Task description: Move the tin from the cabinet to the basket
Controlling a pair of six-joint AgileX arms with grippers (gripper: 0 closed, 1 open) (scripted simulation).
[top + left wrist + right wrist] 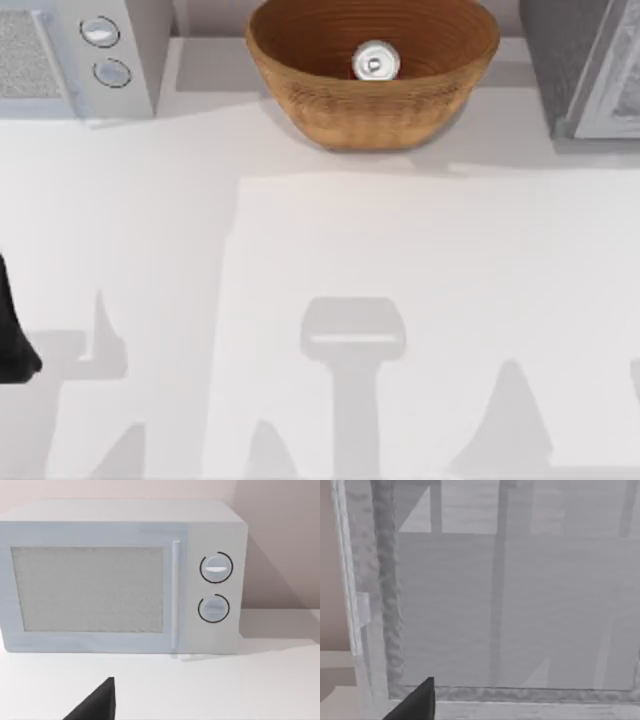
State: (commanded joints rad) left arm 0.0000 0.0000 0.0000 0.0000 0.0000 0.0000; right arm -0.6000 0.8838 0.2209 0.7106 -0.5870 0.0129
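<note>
Surface: white, wide, crossed by grey arm shadows in the top view.
Cabinet: grey, at the back right corner of the top view, cut off by the edge; seen close up from the right wrist as a pale panel with a frame.
Microwave: pale box at the back left, door shut, two round dials beside the handle.
Basket: brown wicker bowl at the back centre of the surface, between microwave and cabinet.
Tin: upright on the basket's floor, silver top facing up, touching nothing else.
Left arm: dark shape at the left edge of the top view, well apart from the basket; parked, by the look of it.
Left end effector: one dark tip at the picture's lower edge, facing the microwave; spread or pressed together, cannot tell.
Right end effector: one dark tip likewise, facing the cabinet; grip state cannot tell.
Progress: tin already lying in the basket and free of any grip, so the move judged done; nothing left but retreat, if that.
Hidden: cabinet interior hard to make out; basket's far rim cut off at the top edge.
</note>
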